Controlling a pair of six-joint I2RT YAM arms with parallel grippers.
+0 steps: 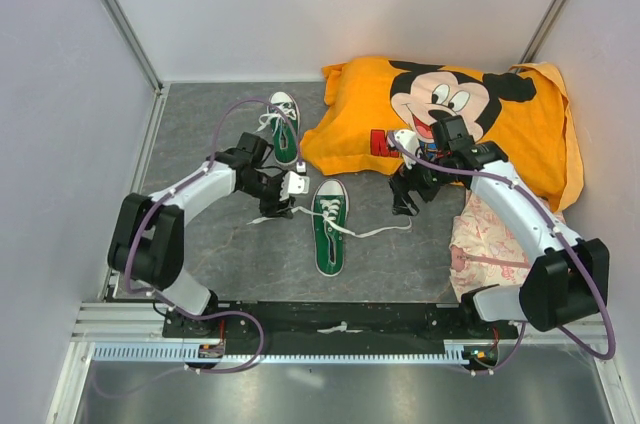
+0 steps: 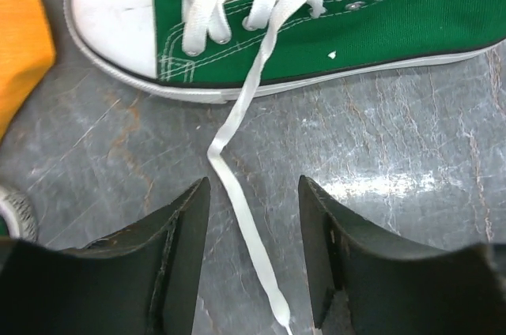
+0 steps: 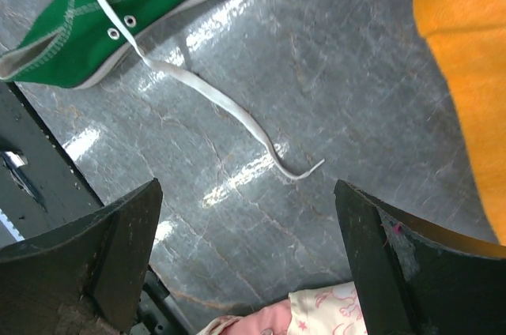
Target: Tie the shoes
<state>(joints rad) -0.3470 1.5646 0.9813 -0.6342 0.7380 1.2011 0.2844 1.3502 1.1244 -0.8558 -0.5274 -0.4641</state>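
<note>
Two green sneakers with white toe caps lie on the grey floor: one in the middle (image 1: 330, 226), one further back (image 1: 284, 125). My left gripper (image 1: 281, 200) is open just left of the middle shoe. In the left wrist view that shoe (image 2: 332, 31) fills the top, and its white lace (image 2: 237, 216) runs down between my open jaws (image 2: 253, 185) without being pinched. My right gripper (image 1: 405, 196) is open, right of the same shoe. In the right wrist view the shoe (image 3: 95, 27) is at top left, and its other lace (image 3: 213, 98) ends on the floor ahead of my jaws (image 3: 245, 189).
An orange Mickey Mouse pillow (image 1: 450, 114) lies behind the right gripper, its edge showing in both wrist views (image 3: 466, 50) (image 2: 20, 35). A pink patterned cloth (image 1: 480, 239) lies under the right arm. Walls enclose the floor on three sides.
</note>
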